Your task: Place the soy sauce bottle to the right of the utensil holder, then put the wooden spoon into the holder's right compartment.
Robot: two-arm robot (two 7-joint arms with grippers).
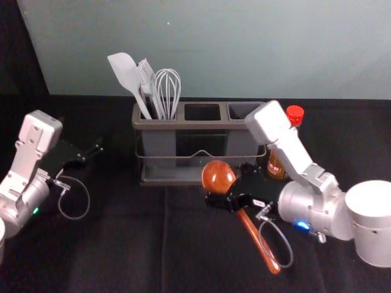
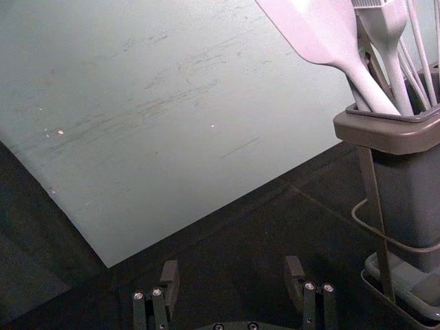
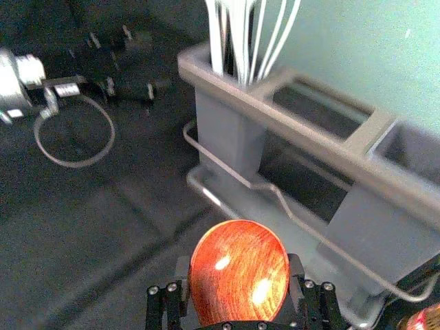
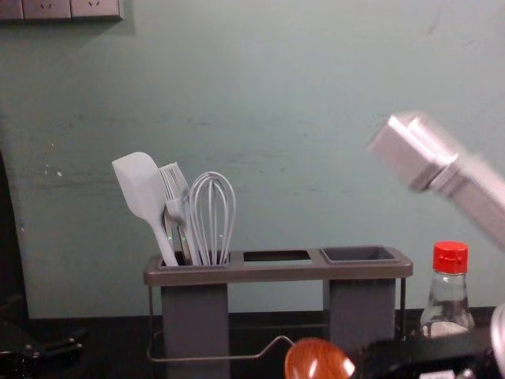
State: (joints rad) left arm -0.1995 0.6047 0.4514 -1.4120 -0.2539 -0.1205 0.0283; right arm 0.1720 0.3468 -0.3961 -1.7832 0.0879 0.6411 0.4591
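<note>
Utensil holder (image 1: 211, 124) is carrying a spatula (image 1: 126, 73), brush (image 4: 178, 207) and whisk (image 1: 168, 86) in its left compartment (image 1: 159, 144). Left gripper (image 1: 91, 155) is hovering wide open left of it. Soy sauce bottle (image 4: 448, 294) is standing to the holder's right; right gripper (image 1: 231, 190) is clasping the wooden spoon (image 1: 217, 176) in front.

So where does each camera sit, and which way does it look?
Head view: on the head, looking forward and down at the utensil holder; both arms show.
Left wrist view: on the left arm, looking past its open left tool at the wall and holder.
Right wrist view: on the right arm, looking past the right tool, gripping the wooden spoon, at the holder; left arm beyond.
Chest view: on the chest, looking forward; bits of both arms show.
Head and chest views share the soy sauce bottle.
</note>
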